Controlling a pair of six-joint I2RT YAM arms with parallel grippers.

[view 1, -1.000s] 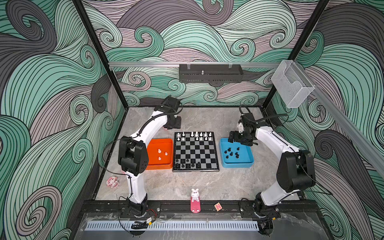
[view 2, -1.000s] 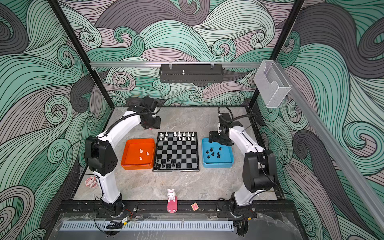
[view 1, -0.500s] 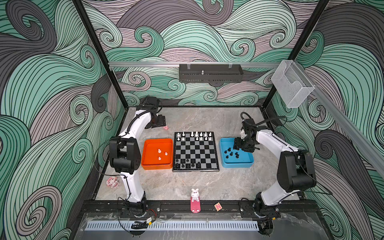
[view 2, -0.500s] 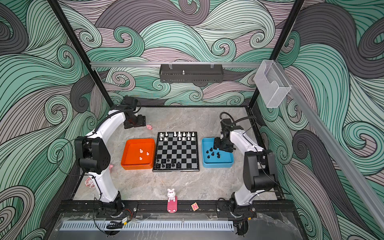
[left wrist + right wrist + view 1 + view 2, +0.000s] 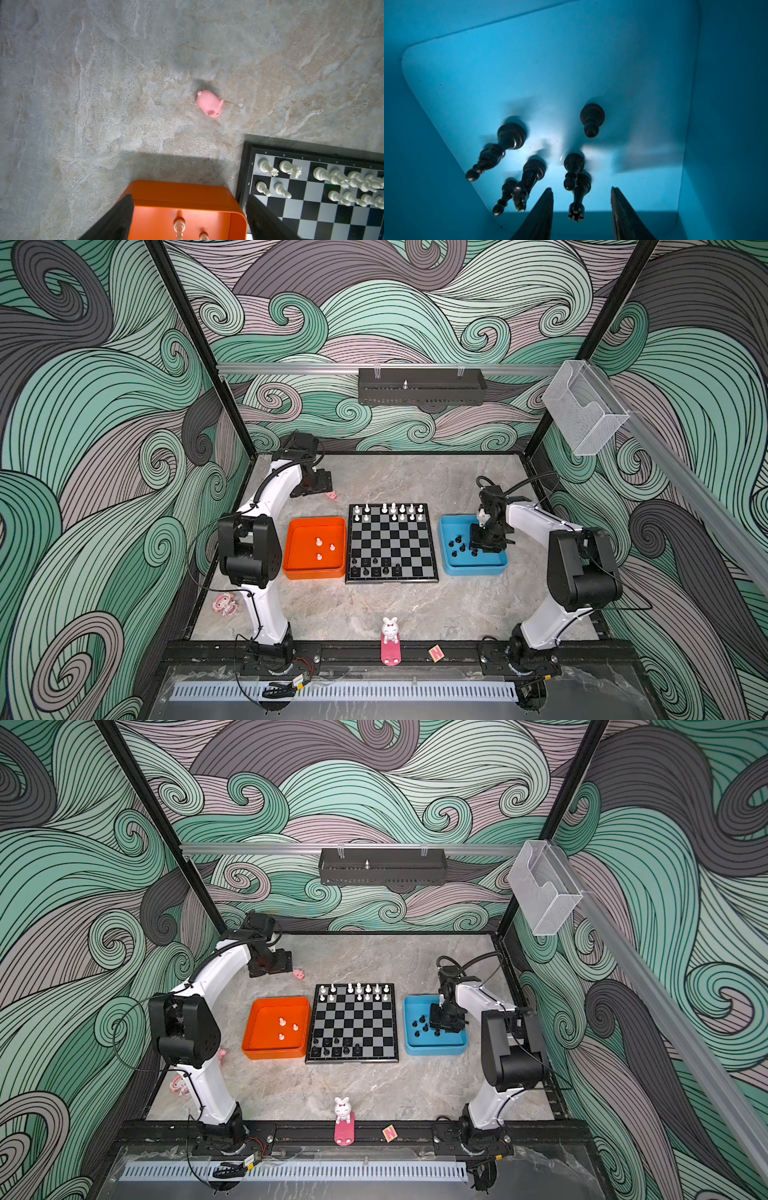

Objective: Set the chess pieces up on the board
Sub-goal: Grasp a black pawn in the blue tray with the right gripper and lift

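**Top views.** The board (image 5: pixel 409 539) was noted in both top views, set between an orange tray (image 5: pixel 314 522) and a blue tray (image 5: pixel 473 570). White pieces (image 5: pixel 392 510) were ranged along its far rows. A few black pieces (image 5: pixel 376 568) stood at its near edge. Three white pieces were counted loose in the orange tray, and several black ones in the blue tray. The left gripper (image 5: pixel 320 489) was held over bare table beyond the orange tray, near a pink pig (image 5: pixel 331 495). The right gripper (image 5: pixel 444 1025) was lowered into the blue tray among the black pieces.

**Left wrist.** The left gripper (image 5: pixel 189 197) was seen with its fingers (image 5: pixel 116 220) spread wide and nothing clamped. The orange tray (image 5: pixel 182 189) lay beneath and between them, with a white pawn (image 5: pixel 179 225) standing on its floor, clear of both fingers. The board (image 5: pixel 311 218) lay just beside one finger. The pink pig (image 5: pixel 209 103) was recorded on the table further out.

**Right wrist.** The right gripper (image 5: pixel 581 188) was seen with its fingers (image 5: pixel 542 214) apart. One black piece with a notched crown (image 5: pixel 578 199) stood between them, with a gap left on either side and neither finger touching it. The other black pieces (image 5: pixel 511 135) were grouped just beyond and to one side. The picture was dim and slightly blurred.
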